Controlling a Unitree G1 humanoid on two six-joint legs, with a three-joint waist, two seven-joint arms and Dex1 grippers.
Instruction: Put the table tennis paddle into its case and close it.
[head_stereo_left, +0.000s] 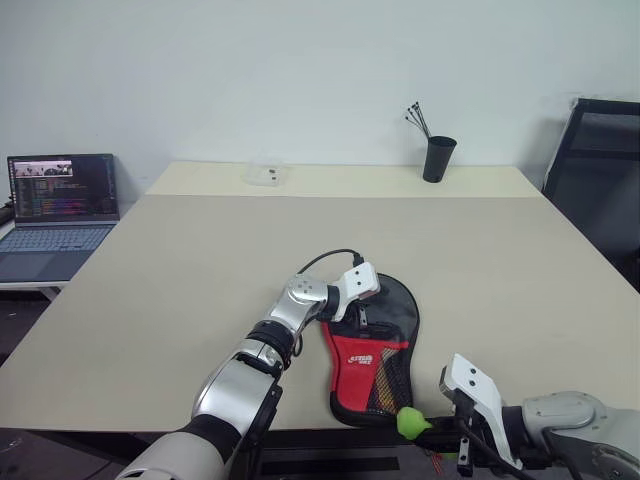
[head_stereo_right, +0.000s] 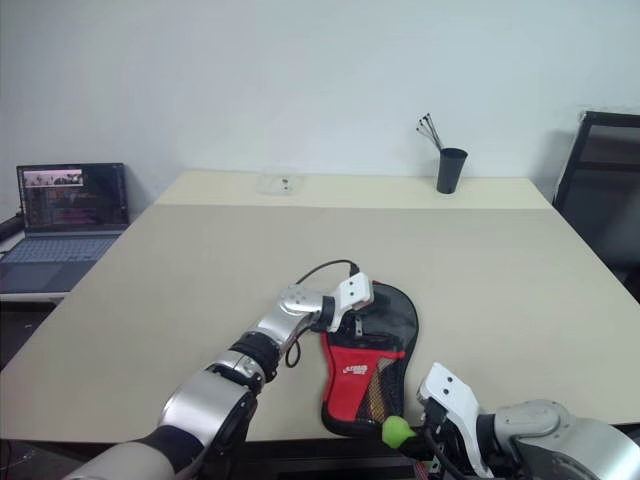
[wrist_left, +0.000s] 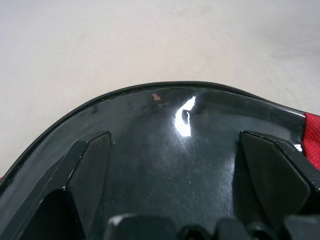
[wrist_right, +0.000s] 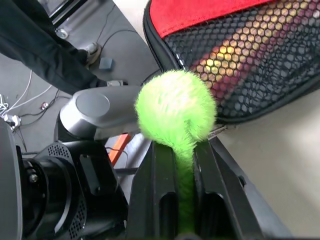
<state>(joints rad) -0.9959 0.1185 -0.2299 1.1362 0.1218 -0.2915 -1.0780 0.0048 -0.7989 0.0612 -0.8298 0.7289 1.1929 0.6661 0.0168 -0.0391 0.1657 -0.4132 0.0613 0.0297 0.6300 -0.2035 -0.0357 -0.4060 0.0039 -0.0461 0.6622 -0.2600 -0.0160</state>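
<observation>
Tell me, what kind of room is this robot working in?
Probably an office or lab: a large beige table against a plain wall, an open laptop on a side desk, a black pen cup and a black chair.

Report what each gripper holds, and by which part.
Right gripper: shut on the green pompom's tail. Left gripper: open, holding nothing, over the case.

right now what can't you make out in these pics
- Paddle: hidden by the case's fabric; whether it is inside cannot be told.
- Zip: too small in the eye views to see how far it is closed.
- Green pompom: its tail runs down out of sight between the right gripper's shut jaws.
</observation>
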